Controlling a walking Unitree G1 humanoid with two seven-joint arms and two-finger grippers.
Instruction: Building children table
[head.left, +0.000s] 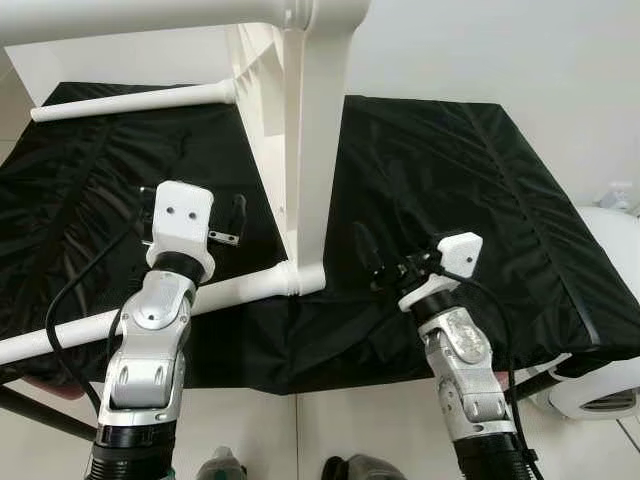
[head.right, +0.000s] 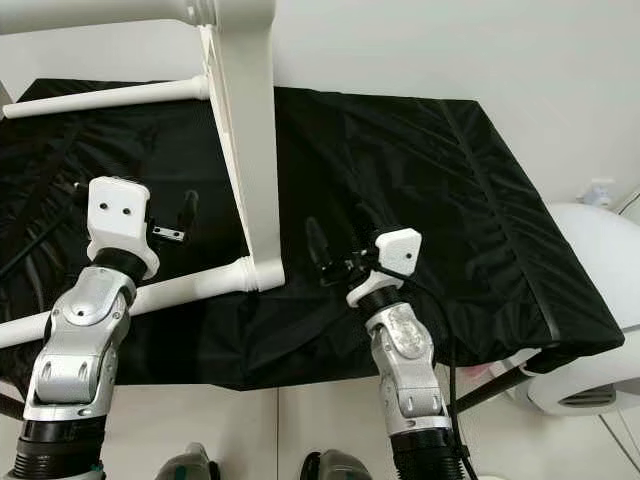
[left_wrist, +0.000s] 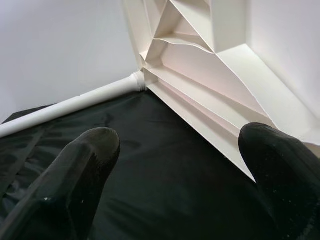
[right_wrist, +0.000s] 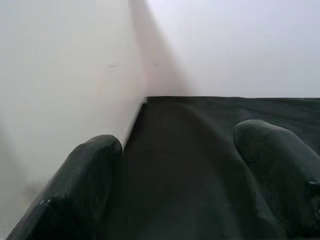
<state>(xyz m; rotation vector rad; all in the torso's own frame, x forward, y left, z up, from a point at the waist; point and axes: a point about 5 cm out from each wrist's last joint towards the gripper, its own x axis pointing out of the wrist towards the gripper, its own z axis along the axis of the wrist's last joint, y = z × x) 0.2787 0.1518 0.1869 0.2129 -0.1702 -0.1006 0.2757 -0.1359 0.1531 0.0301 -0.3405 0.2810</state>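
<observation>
Flanking one white tabletop (head.left: 310, 150): left gripper (head.left: 238, 212), right gripper (head.left: 365, 245), both spread.

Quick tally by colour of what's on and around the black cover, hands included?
White: 5 - tabletop panel, three legs, round appliance
Black: 1 - black cover
Silver arms with black fingers: 2 - left hand, right hand, both open
Total: 8

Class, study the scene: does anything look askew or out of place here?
Yes. The white children's table stands on its edge on the black cloth, its legs pointing sideways rather than down. Both tools, left and right, hover open beside it.
</observation>
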